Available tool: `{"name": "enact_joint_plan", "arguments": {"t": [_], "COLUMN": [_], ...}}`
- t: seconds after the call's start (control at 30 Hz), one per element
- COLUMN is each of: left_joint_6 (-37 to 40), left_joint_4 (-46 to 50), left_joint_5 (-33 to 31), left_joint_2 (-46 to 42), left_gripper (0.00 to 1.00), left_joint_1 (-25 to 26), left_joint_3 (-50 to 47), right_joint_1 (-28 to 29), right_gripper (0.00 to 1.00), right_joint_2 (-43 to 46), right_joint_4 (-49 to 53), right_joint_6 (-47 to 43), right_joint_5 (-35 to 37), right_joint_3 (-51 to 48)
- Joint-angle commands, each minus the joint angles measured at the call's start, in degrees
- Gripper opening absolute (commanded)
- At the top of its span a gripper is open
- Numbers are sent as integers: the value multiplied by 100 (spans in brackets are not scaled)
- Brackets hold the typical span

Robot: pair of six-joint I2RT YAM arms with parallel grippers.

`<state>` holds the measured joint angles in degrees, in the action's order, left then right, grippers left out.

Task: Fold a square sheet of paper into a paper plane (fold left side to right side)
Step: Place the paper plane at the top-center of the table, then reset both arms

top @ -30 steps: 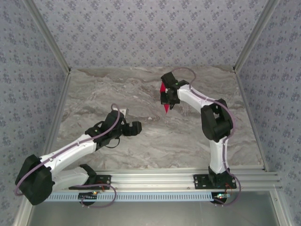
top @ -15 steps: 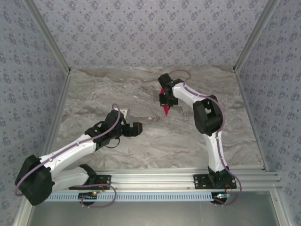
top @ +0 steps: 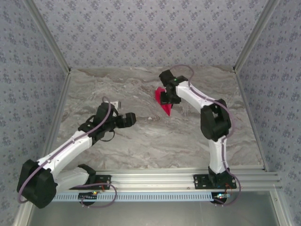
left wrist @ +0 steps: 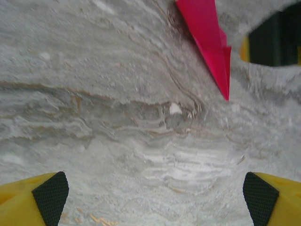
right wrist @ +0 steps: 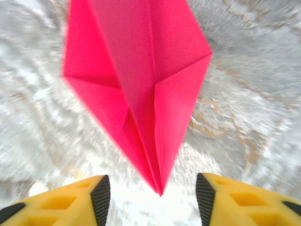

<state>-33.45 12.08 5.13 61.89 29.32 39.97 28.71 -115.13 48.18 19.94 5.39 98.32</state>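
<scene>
Marbled grey worktop (top: 141,141), patterned walls (top: 141,33) on three sides. Paper plane (right wrist: 141,84) is at centre rear under the right hand (right wrist: 149,200), its nose between the spread fingers, not pinched. Left hand (left wrist: 155,193) is spread wide and faces the plane, well apart from it.

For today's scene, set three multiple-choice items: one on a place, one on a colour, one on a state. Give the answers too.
1. Where is the plane?
A) beside the left arm's base
B) by the right gripper
C) on the rail

2. What colour is it?
A) magenta-pink
B) blue
C) white

3. How is the left gripper?
A) shut on the plane
B) open, empty
C) shut, empty

Answers:
1 B, its tip lies between that gripper's open jaws.
2 A, it is bright pink against the grey table.
3 B, its jaws stand wide apart with nothing between them.
</scene>
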Motion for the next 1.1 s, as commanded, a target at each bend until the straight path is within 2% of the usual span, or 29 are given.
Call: {"name": "enact_joint_plan", "arguments": {"t": [0.0,0.13,0.3,0.37,0.5,0.67,0.83,1.07], "left_joint_6": [48,81,622,992,2153,2814,3164,3516], "left_joint_4": [205,372,10,-356,-1329,-2160,-3677,-5215], "left_joint_5": [215,-434,-2156,-2706,-3283,-3378,-3218,-2207], "left_joint_2": [-228,-430,-646,-645,-482,107,727,1434], "left_gripper": [98,98,98,98,98,98,98,98], "left_joint_1": [-460,-970,-1138,-1139,-1156,-1472,-1807,-2168], "left_joint_3": [291,365,204,28,-437,-854,-1542,-1916], "right_joint_1": [46,-88,-716,-1142,-2074,-2665,-2965,-3042], "right_gripper": [62,74,99,100,100,100,100,100], "right_joint_2": [1214,2533,4174,4667,5296,5320,4659,3905], "right_joint_4": [174,-402,-1513,-2060,-3178,-5226,-6931,-8328], "right_joint_6": [-171,-428,-660,-681,-795,-1306,-1545,-1993], "right_joint_5": [368,610,1130,1180,1039,1081,627,106], "right_joint_3": [-514,-1642,-3394,-4040,-5322,-6805,-7498,-7637]}}
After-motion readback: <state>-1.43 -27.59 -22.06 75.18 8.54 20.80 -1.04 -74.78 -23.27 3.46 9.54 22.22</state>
